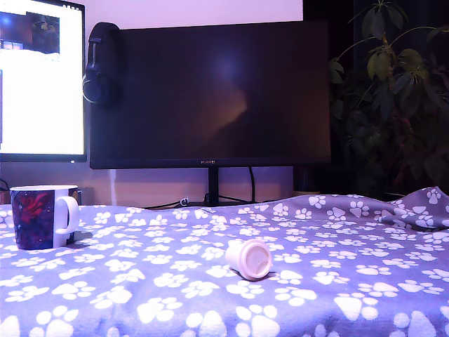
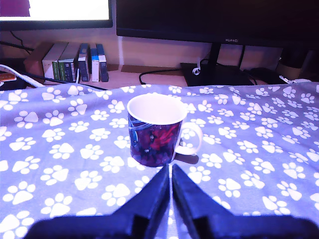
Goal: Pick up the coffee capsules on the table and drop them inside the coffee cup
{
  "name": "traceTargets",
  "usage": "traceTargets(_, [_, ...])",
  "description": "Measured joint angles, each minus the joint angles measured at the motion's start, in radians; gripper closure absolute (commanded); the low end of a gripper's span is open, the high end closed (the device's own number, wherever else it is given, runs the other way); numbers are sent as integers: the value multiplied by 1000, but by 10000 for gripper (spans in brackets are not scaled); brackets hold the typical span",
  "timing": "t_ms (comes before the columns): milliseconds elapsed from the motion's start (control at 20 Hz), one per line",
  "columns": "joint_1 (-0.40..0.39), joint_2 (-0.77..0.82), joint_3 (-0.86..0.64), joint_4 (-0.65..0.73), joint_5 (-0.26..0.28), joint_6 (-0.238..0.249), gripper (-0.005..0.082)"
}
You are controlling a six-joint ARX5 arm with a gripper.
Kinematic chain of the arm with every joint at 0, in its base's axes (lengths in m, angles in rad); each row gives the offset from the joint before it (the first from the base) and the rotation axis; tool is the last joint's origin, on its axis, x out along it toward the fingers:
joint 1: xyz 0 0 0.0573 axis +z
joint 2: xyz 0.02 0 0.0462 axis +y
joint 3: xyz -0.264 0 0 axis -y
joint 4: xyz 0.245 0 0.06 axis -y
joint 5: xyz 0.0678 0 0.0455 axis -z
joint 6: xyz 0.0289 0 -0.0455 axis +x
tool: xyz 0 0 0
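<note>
- Firstly, in the exterior view, one white capsule (image 1: 249, 259) is seen lying on its side on the table (image 1: 351, 281), its flanged round end turned toward the camera and its tapered body pointing away.
- The table is covered by a lavender-blue cloth printed with white paw prints.
- The coffee cup (image 1: 42, 216) is found upright at the exterior view's left, well apart from the white capsule; its outside is printed in dark purple and red swirls, and its white handle is turned toward the exterior view's right.
- Neither the arm nor the gripper is shown in this view, and a blue capsule cannot be made out.
- A dark monitor (image 1: 210, 91) is set behind the table, with headphones (image 1: 102, 63) hung at its upper corner, a lit screen (image 1: 38, 77) at the exterior view's left, and a plant (image 1: 400, 84) at the exterior view's right.
- Next, in the wrist view, the gripper (image 2: 171, 172) is seen with its two dark fingers (image 2: 154, 199) brought almost together, only a thin slit being left between them, and nothing is held.
- The gripper is aimed level across the cloth, straight at the coffee cup (image 2: 157, 132).
- The cup stands upright well ahead of the fingertips; it is not touched.
- Its white interior is seen from above, and no capsule can be made out in the part that shows.
- A row of books (image 2: 79, 62) is lined up behind the table.
</note>
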State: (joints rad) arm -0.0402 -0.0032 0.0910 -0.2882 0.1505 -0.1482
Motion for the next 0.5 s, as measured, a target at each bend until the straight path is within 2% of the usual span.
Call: traceTargets(500, [0, 0, 0, 26, 5, -6, 788])
